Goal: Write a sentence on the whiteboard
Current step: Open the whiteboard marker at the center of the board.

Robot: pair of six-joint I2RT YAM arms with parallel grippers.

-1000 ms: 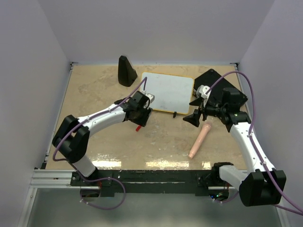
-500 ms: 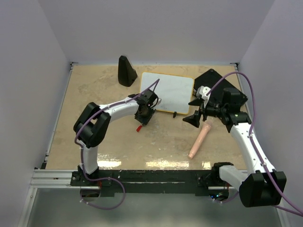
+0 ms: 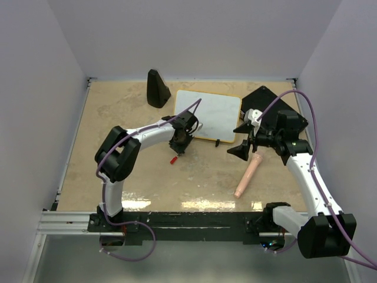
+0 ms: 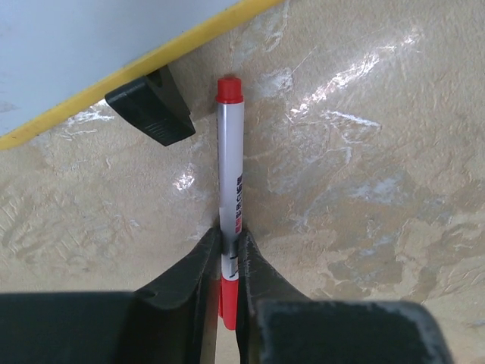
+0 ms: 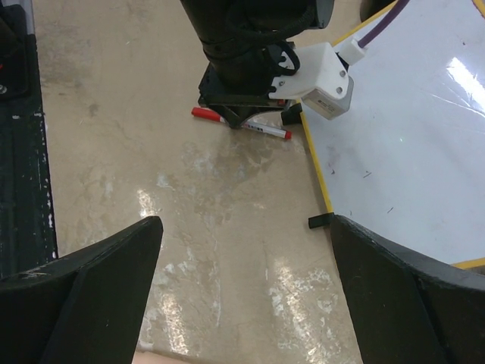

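The whiteboard [image 3: 209, 115], white with a yellow rim, lies at the back centre of the table; it also fills the corner of the left wrist view [image 4: 83, 45] and the right of the right wrist view [image 5: 409, 144]. No sentence shows on it, only a few faint specks. A red-capped marker [image 4: 229, 167] lies on the table just off the board's near left corner [image 3: 173, 159]. My left gripper [image 4: 229, 236] points down over it, shut on the marker's barrel near its red end. My right gripper [image 5: 244, 221] hovers open near the board's right corner [image 3: 238, 139], holding nothing.
A black wedge [image 3: 157, 88] stands at the back left of the board. A black square plate [image 3: 271, 106] lies at the back right under my right arm. A pink cylinder [image 3: 247, 175] lies front right. One black board foot [image 4: 149, 106] sits beside the marker.
My left arm folded in and its gripper shifted slightly right over the marker, then closed on it. The right arm and the board have not moved.
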